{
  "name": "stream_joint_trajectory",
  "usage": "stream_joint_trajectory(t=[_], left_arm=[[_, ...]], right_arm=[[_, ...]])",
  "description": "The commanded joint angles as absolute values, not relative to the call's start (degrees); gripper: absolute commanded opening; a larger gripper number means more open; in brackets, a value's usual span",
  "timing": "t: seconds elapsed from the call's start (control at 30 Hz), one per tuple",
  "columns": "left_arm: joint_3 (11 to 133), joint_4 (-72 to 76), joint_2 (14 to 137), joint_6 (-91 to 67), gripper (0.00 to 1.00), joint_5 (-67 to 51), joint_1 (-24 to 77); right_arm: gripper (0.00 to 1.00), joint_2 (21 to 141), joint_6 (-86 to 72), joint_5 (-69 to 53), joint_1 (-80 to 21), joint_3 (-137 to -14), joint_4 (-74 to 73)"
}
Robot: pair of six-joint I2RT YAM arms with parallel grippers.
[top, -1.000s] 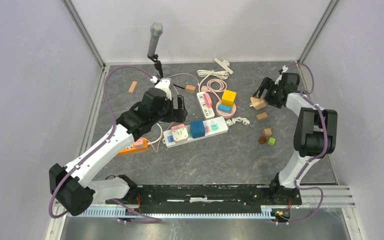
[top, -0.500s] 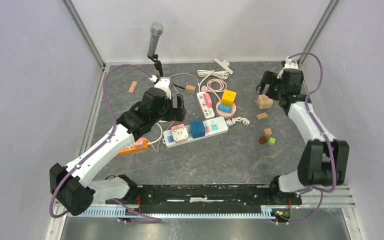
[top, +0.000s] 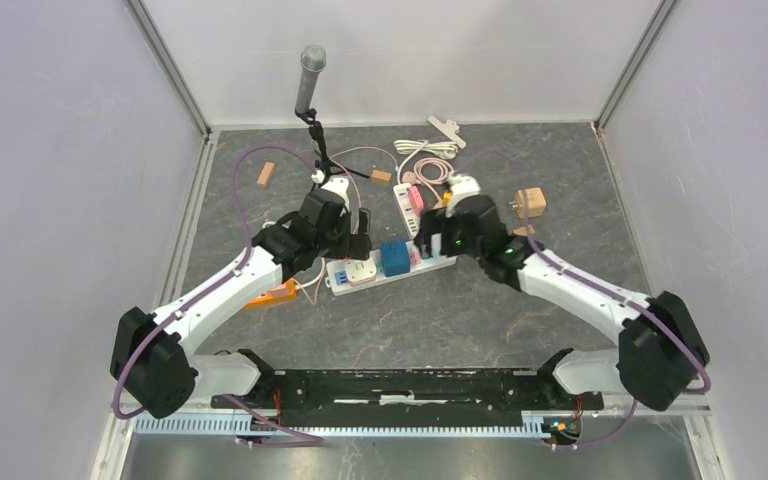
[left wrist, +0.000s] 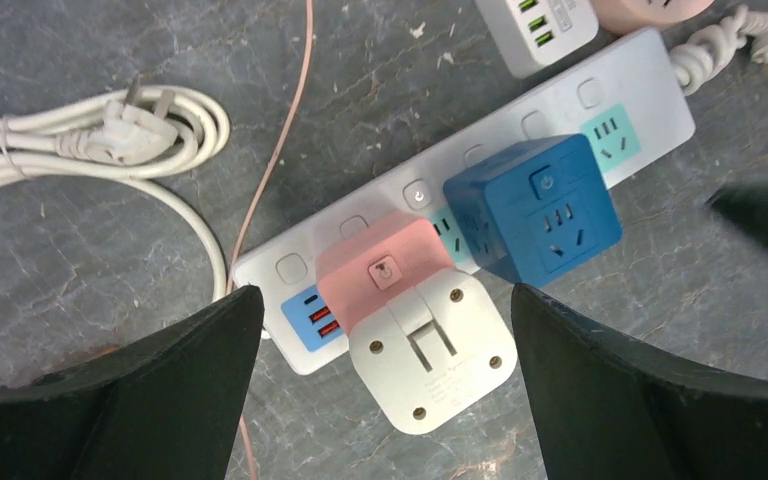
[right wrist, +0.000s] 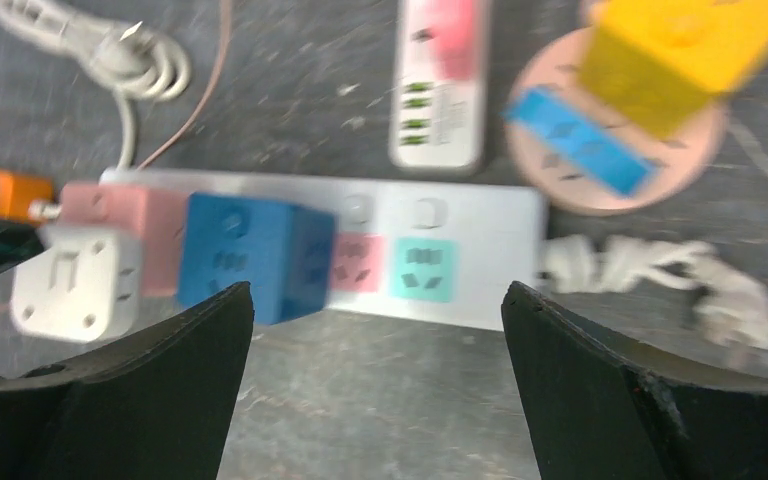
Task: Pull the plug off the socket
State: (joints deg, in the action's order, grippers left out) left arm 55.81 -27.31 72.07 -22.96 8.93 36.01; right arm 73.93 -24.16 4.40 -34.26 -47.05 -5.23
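A white power strip (top: 438,258) lies mid-table with a blue cube plug (top: 394,257) and a pink-and-white adapter plug (top: 358,268) seated in it. My left gripper (top: 356,238) hovers over the adapter. In the left wrist view it (left wrist: 385,300) is open, its fingers (left wrist: 190,380) flanking the adapter (left wrist: 425,335) without touching; the blue cube (left wrist: 535,205) sits just beyond on the strip (left wrist: 560,105). My right gripper (top: 432,240) is open above the strip's right half. In its blurred wrist view it (right wrist: 377,295) holds nothing, with the strip (right wrist: 480,225), blue cube (right wrist: 245,255) and adapter (right wrist: 75,280) ahead.
A smaller strip (right wrist: 440,90) and a pink disc (right wrist: 610,150) carrying a yellow cube (right wrist: 680,50) lie behind the main strip. An orange strip (top: 275,292) is at left, a coiled white cable (left wrist: 110,135) nearby. A microphone stand (top: 310,75), a tan plug (top: 531,202) and wooden blocks (top: 265,173) sit at the back.
My right arm has swung from the back right corner to the middle, over the power strip, leaving the tan plug behind. My left gripper has shifted slightly toward the adapter.
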Motion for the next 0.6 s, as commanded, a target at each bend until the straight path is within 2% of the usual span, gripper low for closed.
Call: stream_joint_trajectory(t=[0.0, 0.17, 0.4, 0.57], left_arm=[[54.4, -26.5, 71.9, -27.2, 1.0, 9.8, 35.8], [53.4, -27.5, 72.2, -29.9, 1.0, 12.6, 35.8], [53.2, -27.0, 73.5, -32.3, 1.0, 12.9, 35.5], [53.0, -26.3, 74.4, -33.6, 0.92, 11.0, 34.9]], right_arm=[[0.98, 78.7, -23.7, 11.7, -43.6, -52.0, -6.1], [0.98, 83.6, -23.8, 14.2, -49.2, -55.5, -8.1], [0.97, 89.0, -23.0, 12.9, -50.8, -59.7, -9.4], [0.91, 92.7, -23.8, 11.9, -50.9, -62.4, -10.3]])
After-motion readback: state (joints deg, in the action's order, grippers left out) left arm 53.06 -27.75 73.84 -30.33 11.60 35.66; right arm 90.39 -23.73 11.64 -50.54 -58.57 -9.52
